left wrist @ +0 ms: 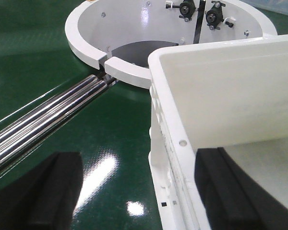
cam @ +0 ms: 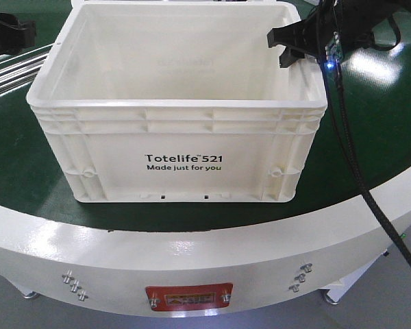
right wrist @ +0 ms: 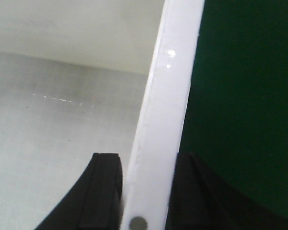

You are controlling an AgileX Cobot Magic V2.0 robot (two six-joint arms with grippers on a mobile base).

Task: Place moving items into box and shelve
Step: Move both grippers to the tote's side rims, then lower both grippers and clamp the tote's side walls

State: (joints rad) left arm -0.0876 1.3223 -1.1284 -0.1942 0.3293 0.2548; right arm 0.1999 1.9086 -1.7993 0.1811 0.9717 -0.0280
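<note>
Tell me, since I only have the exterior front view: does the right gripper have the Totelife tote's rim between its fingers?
Observer: Yes. The right wrist view shows the right gripper straddling the tote's rim, one finger inside, one outside.
Reviewer: Clamped?
Observer: Yes; both fingers are pressed against it.
Reviewer: And the left gripper?
Observer: The left gripper is open, with the tote's other side wall framed between its fingers.
</note>
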